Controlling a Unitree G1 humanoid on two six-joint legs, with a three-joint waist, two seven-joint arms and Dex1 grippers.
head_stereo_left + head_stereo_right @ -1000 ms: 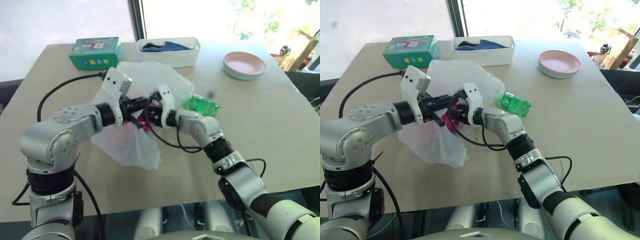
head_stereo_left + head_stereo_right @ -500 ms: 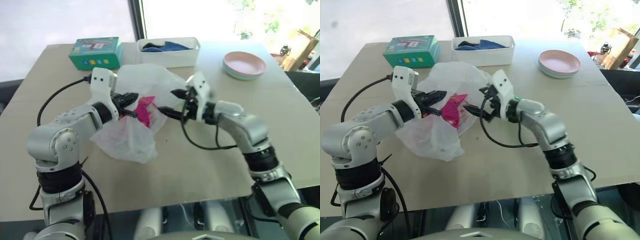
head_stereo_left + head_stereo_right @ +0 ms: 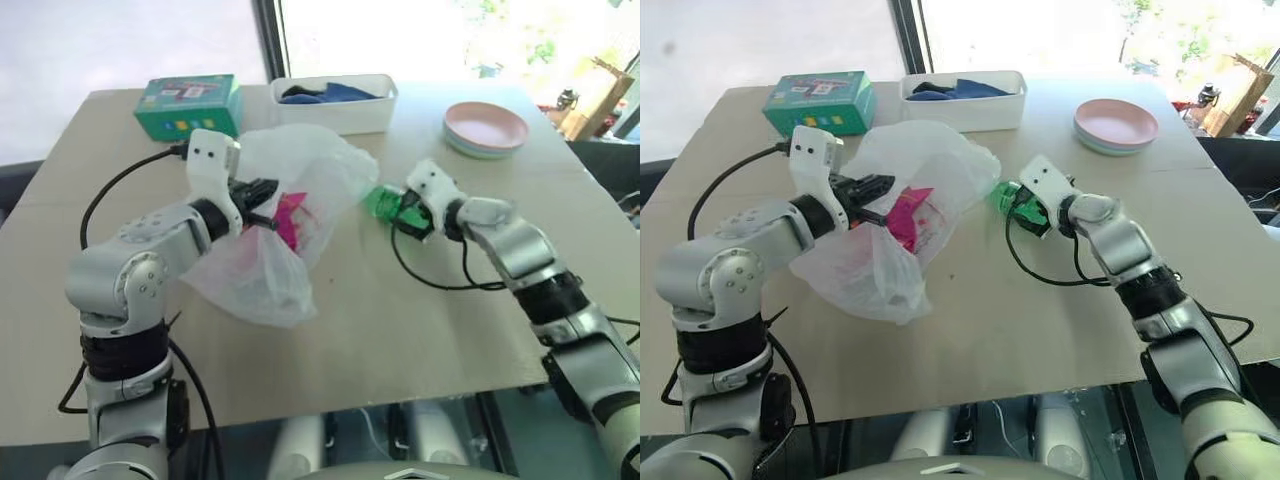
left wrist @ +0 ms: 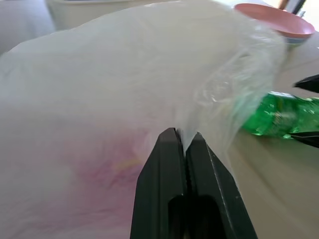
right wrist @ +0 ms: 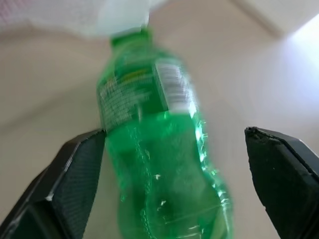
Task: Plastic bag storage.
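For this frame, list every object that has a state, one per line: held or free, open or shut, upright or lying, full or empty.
Translucent white plastic bag: mouth held open, pink packet inside.
Left gripper: shut on the bag's edge.
Right gripper: open, fingers either side of the bottle, not closed.
Green plastic bottle: lying on the table, outside the bag.
White rectangular bin: open-topped, blue item inside.
Pink plates: stacked, empty.
Green box: closed, lying flat.

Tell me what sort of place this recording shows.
Probably a home-like test room: a tan table by a bright window, set with stacked pink plates, a white bin and a green box.
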